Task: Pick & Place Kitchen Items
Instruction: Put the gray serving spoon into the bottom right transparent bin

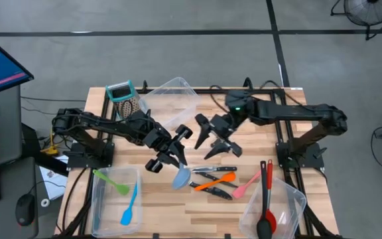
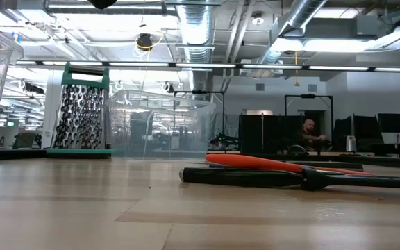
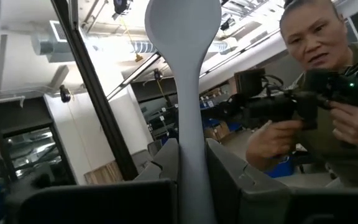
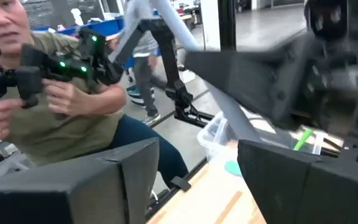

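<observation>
Left claw (image 1: 171, 154) is clenched on the handle of a grey spoon (image 1: 182, 177), holding it above the middle of the tabletop (image 1: 197, 206); in the left wrist view the pale handle (image 3: 188, 93) runs straight up between the two fingers (image 3: 160, 168). Right claw (image 1: 211, 133) hangs just beside it with its fingers spread and nothing between them.

What could go wrong: the two claws are close together over the same patch of wood, so a sideways swing of either arm could knock them against each other. The spoon's bowl hangs low over the loose utensils, and dragging it could scatter them. A grip on a thin, smooth handle may also let the spoon twist or slide out on the way to a tub.

Loose on the wood lie three black-handled knives (image 1: 212, 170), an orange spatula (image 1: 214, 181) and a pink spatula (image 1: 247, 184), all near each other just right of the spoon.

Of the containers, the clear tub at the near left (image 1: 101, 199) holds a green spatula (image 1: 111, 182) and a blue spatula (image 1: 130, 210). The clear tub at the near right (image 1: 290, 192) holds a red spoon (image 1: 268, 192) and a black ladle (image 1: 263, 199), their handles reaching out over its rim. A third clear tub (image 1: 171, 99) at the far side appears to hold nothing, and a box grater (image 1: 123, 98) stands beside it.
</observation>
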